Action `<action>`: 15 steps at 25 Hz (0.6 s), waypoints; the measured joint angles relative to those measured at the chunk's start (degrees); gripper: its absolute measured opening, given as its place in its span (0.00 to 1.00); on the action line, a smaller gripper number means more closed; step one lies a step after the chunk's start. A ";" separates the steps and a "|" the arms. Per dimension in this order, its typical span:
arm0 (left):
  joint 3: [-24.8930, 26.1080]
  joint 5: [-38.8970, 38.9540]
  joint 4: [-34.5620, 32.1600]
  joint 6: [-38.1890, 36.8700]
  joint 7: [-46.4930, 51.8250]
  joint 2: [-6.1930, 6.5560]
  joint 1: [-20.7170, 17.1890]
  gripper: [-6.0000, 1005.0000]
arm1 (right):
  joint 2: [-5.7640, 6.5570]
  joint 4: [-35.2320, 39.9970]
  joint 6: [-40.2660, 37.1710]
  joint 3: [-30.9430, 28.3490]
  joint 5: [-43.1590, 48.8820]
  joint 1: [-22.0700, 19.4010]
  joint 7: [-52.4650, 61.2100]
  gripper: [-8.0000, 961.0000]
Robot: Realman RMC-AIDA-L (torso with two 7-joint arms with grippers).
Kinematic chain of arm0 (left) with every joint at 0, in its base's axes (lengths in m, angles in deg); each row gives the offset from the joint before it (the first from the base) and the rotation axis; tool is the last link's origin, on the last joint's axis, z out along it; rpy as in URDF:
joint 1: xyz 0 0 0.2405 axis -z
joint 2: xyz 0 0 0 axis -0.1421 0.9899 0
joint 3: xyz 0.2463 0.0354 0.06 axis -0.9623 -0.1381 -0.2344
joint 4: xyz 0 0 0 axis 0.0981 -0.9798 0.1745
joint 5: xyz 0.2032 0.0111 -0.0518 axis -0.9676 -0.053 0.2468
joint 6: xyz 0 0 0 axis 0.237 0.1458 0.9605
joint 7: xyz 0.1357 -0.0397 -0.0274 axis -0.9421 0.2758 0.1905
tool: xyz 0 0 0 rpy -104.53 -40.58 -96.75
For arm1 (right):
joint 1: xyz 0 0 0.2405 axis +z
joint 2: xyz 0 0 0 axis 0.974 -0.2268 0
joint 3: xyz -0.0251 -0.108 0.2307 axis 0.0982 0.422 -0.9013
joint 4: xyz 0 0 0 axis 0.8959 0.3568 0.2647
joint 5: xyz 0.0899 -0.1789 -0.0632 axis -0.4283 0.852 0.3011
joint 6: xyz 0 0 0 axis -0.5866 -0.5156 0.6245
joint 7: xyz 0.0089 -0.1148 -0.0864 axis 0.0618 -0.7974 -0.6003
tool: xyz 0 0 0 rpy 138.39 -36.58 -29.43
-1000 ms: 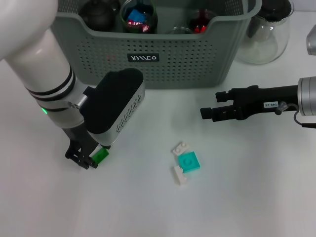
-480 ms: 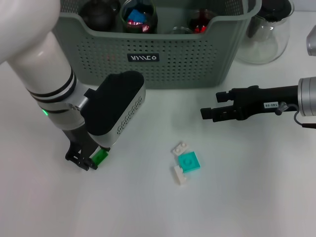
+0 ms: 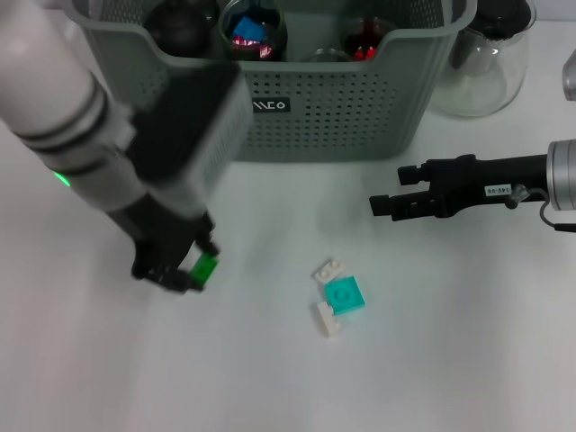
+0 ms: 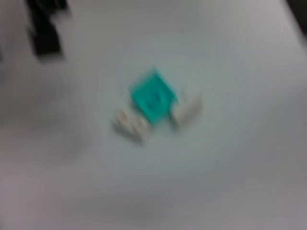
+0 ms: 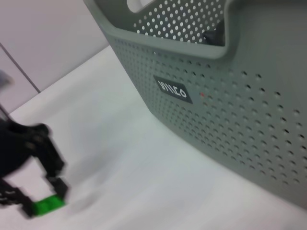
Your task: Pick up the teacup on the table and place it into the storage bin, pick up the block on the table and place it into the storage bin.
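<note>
Gripping green block [image 3: 204, 267], left gripper [image 3: 184, 273] seemingly lifted; right gripper [image 3: 385, 206] jaws apart.

The left gripper [image 3: 192, 270] clasps a green block [image 3: 204, 267] before the storage bin [image 3: 360, 99] — the right gripper [image 3: 385, 205] hangs apart.

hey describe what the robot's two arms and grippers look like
The left arm is glossy white with black rings and a green light, a black-and-silver perforated wrist block, and a black left gripper. The right arm is silver, with a thin cable, a small white label, and a black right gripper.
</note>
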 joint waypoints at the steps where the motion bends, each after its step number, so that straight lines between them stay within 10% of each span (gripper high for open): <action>1: 4.18 2.72 -1.42 -2.47 1.32 0.10 0.38 0.41 | 0.11 0.07 -0.03 0.00 0.01 -0.01 0.00 0.98; 8: 34.64 28.10 -7.39 -12.03 13.22 0.65 2.19 0.41 | 0.61 0.48 -0.57 0.00 0.00 -0.01 0.12 0.98; 15: 33.79 33.15 -4.56 6.79 28.61 3.42 7.23 0.42 | 0.72 0.57 -1.74 0.14 0.01 0.36 0.03 0.98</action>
